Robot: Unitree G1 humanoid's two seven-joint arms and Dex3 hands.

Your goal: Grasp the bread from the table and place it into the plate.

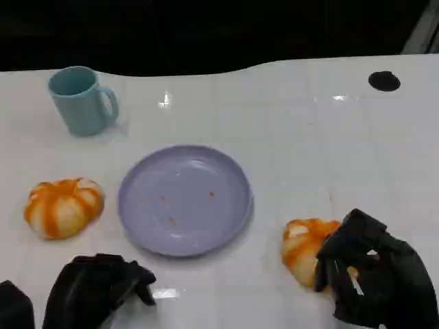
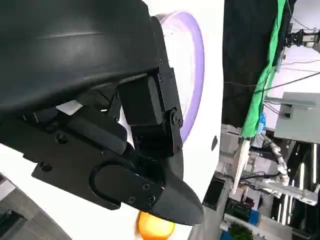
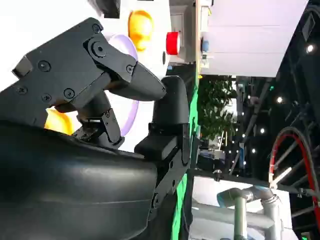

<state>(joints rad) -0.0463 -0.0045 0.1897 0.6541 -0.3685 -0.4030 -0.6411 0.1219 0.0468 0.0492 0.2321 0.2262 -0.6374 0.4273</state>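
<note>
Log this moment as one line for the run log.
phase: approaching | right hand: empty, above right bread | left hand: holds nothing | left bread: on table | plate: no bread yet

You are working at a glossy white table (image 1: 357, 144) marked with a faint grid of tile lines; overhead light glares off it in small bright spots. A black round mark (image 1: 384, 81) sits near its far right edge. Beyond that edge the background is dark. In the wrist views you can see a green cloth strip (image 2: 265, 75) hanging by a black curtain, a red button (image 3: 172, 43), green foliage (image 3: 217, 107), ceiling spotlights (image 3: 280, 100) and a grey pipe (image 3: 240, 205).
</note>
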